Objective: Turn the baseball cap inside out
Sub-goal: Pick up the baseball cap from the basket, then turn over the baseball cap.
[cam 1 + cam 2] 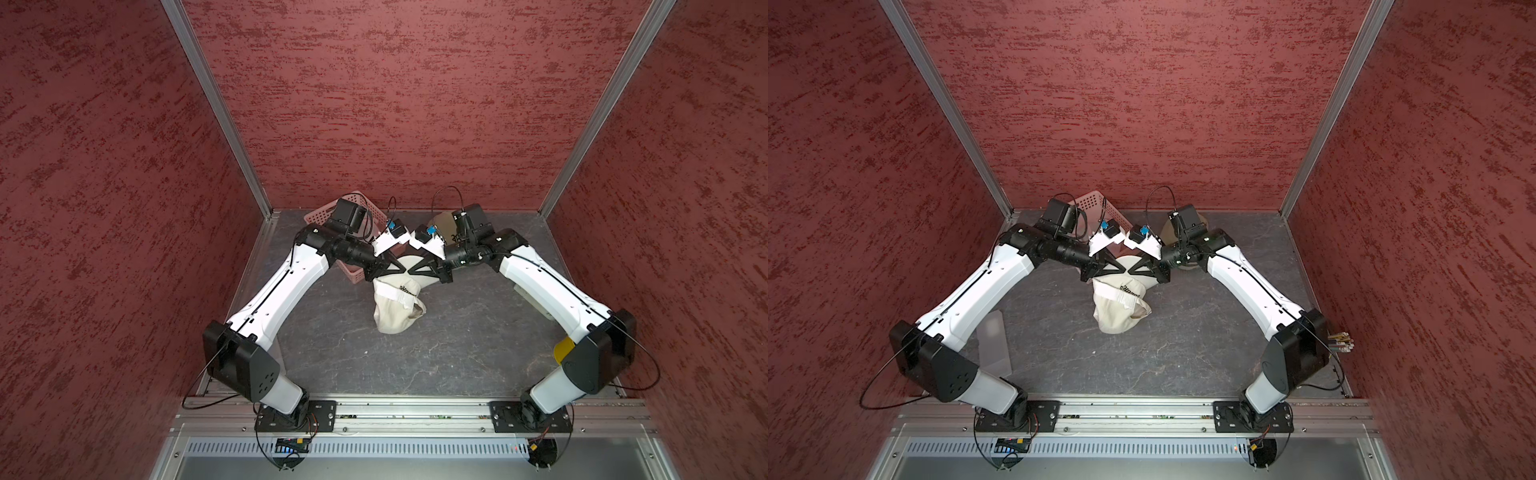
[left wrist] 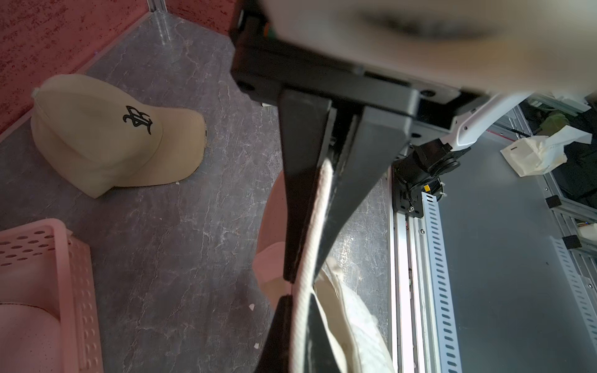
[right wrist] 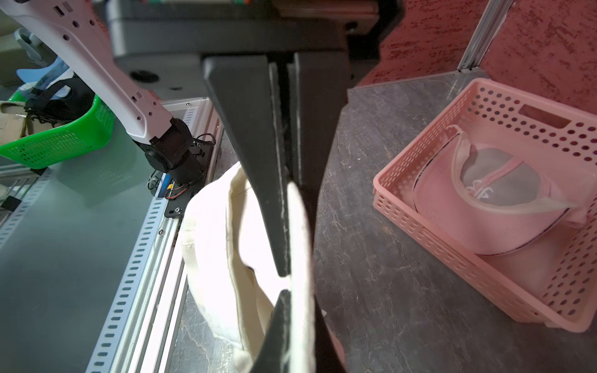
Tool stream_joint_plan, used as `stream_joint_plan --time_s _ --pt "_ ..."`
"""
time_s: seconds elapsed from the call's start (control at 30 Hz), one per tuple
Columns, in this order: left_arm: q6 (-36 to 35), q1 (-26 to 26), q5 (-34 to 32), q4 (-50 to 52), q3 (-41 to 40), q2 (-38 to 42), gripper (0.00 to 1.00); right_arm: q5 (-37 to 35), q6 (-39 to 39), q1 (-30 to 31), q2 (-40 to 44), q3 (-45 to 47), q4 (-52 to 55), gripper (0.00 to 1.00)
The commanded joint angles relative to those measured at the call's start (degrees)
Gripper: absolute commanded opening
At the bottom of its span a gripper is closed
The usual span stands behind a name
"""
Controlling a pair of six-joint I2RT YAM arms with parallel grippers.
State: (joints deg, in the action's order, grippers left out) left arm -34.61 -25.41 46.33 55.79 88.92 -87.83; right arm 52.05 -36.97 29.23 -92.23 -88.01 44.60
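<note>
A cream baseball cap [image 1: 395, 313] [image 1: 1119, 316] hangs in the middle of the dark table, its crown sagging in the air above it toward the front. Both grippers meet tip to tip at its upper edge. My left gripper [image 1: 398, 269] [image 2: 303, 274] is shut on a thin cream edge of the cap [image 2: 342, 310], which runs between its black fingers. From the opposite side, my right gripper [image 1: 412, 271] [image 3: 290, 271] is shut on the cap [image 3: 213, 232] at the same edge. Each wrist view shows the other gripper's fingers pinching that edge too.
A pink basket [image 3: 429, 258] [image 1: 318, 217] at the back left holds a pink cap [image 3: 504, 226]. A tan cap with a black logo [image 2: 106, 139] lies at the back behind the right wrist. Red walls enclose three sides. A clear plastic sheet [image 1: 994, 345] lies beside the left arm.
</note>
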Motion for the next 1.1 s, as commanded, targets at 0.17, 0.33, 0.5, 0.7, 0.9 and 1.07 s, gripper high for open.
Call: stream_joint_plan --time_s 0.17,0.33,0.5,0.7,0.9,1.07 --pt "17.6 3.3 -4.7 -16.5 -6.7 3.8 0.0 -10.7 16.5 -5.0 4.8 5.9 -22.4 0.52" --pt "26.0 6.5 -6.5 -27.3 -11.7 8.3 0.0 -16.2 22.6 -9.5 13.4 16.5 -33.2 0.64" --pt "27.4 5.9 -6.7 -29.5 -10.5 7.8 0.0 -10.1 19.4 -9.4 12.6 17.0 -29.5 0.63" --pt "25.9 4.6 -4.1 -29.2 -7.2 4.7 0.0 4.2 9.3 -7.1 6.4 11.4 -19.2 0.61" --pt "25.5 3.4 -2.1 -27.5 -4.9 2.7 0.0 7.0 2.7 -4.9 3.3 7.1 -13.2 0.62" --pt "23.8 2.7 -1.1 -25.0 -3.2 2.0 0.0 8.6 -0.1 -3.9 1.0 4.8 -10.8 0.6"
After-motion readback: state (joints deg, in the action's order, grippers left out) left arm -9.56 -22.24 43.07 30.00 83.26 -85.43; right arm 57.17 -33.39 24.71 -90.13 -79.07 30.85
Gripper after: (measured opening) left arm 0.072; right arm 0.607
